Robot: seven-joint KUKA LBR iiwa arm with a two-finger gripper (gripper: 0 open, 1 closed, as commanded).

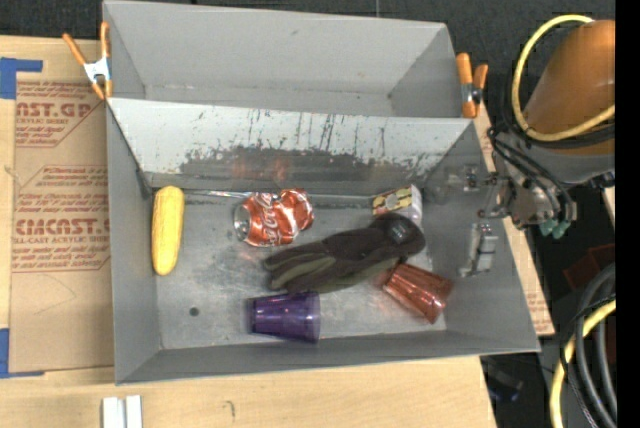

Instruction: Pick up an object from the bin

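- Your gripper (481, 251) hangs at the right side of the bin (300, 66), close to the sloping right wall and above the floor. From this angle you cannot tell whether it is open or closed, and nothing can be seen held in it.
- The nearest thing is a copper-red cup (415, 291) lying on its side, just to the gripper's left and a little toward the bin's near edge.
- That cup's long axis runs on a diagonal, from upper left to lower right in the camera view, so the end nearer you points roughly at the gripper's side of the bin.
- Touching the cup's upper-left end is a dark glove (345, 254), stretched nearly left to right across the middle of the floor; its cuff end lies toward the gripper.
- Farther off you have a small pale packet (398, 203) by the back wall, a crushed red can (275, 216), a purple cup (286, 315) on its side near the front, and a yellow corn cob (167, 229) well apart at the far left.
- My judgement: the move turns on going left and slightly forward, then down — with the jaws set across the cup's diagonal, not along it.
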